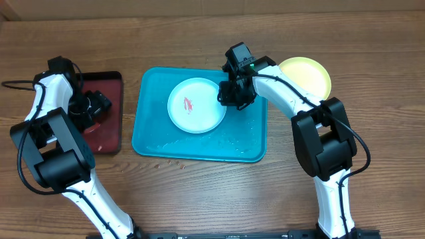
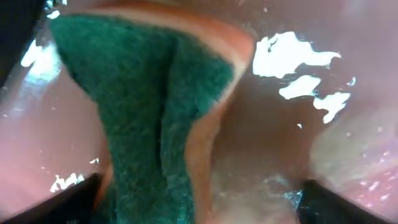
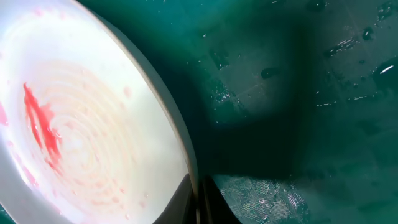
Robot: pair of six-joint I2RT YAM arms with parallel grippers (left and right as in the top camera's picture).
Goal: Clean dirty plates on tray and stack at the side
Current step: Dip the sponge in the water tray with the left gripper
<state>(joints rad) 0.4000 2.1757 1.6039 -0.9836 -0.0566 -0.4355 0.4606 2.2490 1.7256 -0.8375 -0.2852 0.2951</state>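
turquoise plastic tray lies long side left-right, holding a round white plate whose red smear runs front-back; right gripper clamps its rim; left gripper fingers, still wide open, are closing around a green sponge.

tray: turquoise-blue, wet-speckled | plate on it: white, red smear, faint pink rings in right wrist view | plate near far right edge: yellow-green | small tray toward left edge: dark red, black rim | sponge: green scourer face, orange body | worktop: brown wood grain

Red-smeared white plate on turquoise tray
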